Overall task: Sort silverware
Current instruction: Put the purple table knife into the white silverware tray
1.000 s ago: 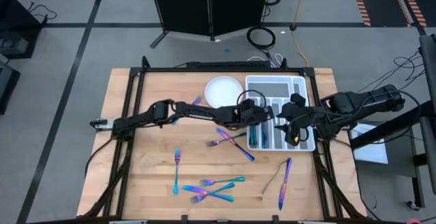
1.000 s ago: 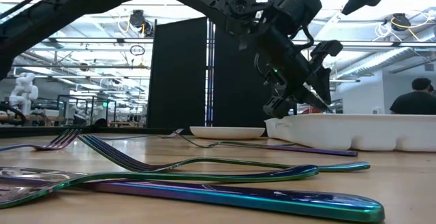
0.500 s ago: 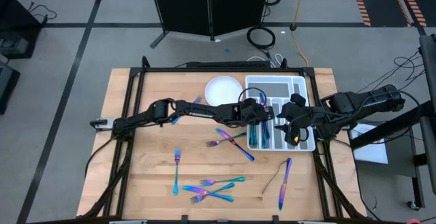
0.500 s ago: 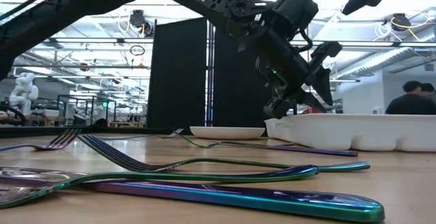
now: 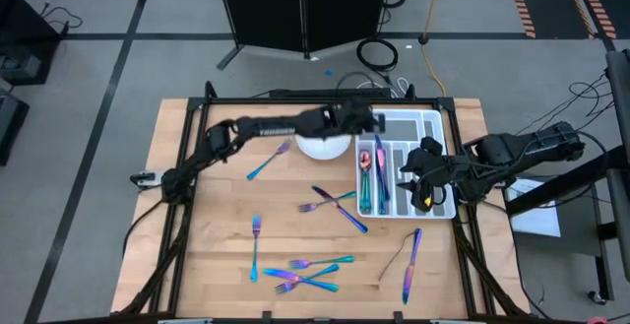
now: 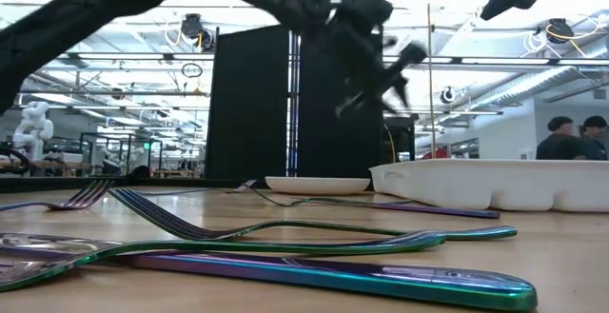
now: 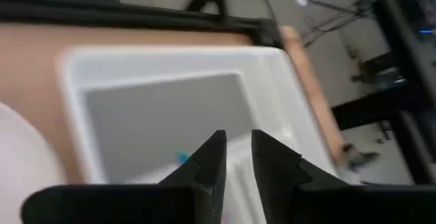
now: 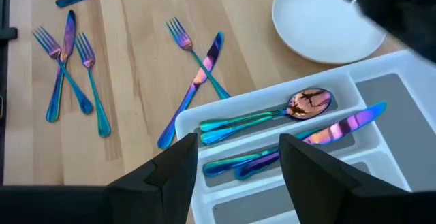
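Your left claw [image 7: 236,157], fingers narrowly parted and empty, hovers over the white compartmented plastic tray [image 5: 430,123]; right claw [image 8: 238,157] gapes above iridescent metal silverware [image 8: 266,119].

Black jointed arms, white lettering on left; blocky black fingers [image 7: 272,173].

The right end effector [image 8: 236,166] is showing at the bottom edge of the frame, its two dark fingers [image 8: 174,166] standing wide apart and holding nothing. Above them, the white cutlery tray [image 8: 225,207] is holding a spoon [image 8: 272,115] and a knife [image 8: 320,134] in neighbouring slots. Forks [image 8: 68,71] are lying at the upper left on the desk [image 8: 136,40]. A white plate [image 8: 320,26] is sitting at the upper right, with a dark blurred shape, possibly the other arm [image 8: 398,6], overlapping it.
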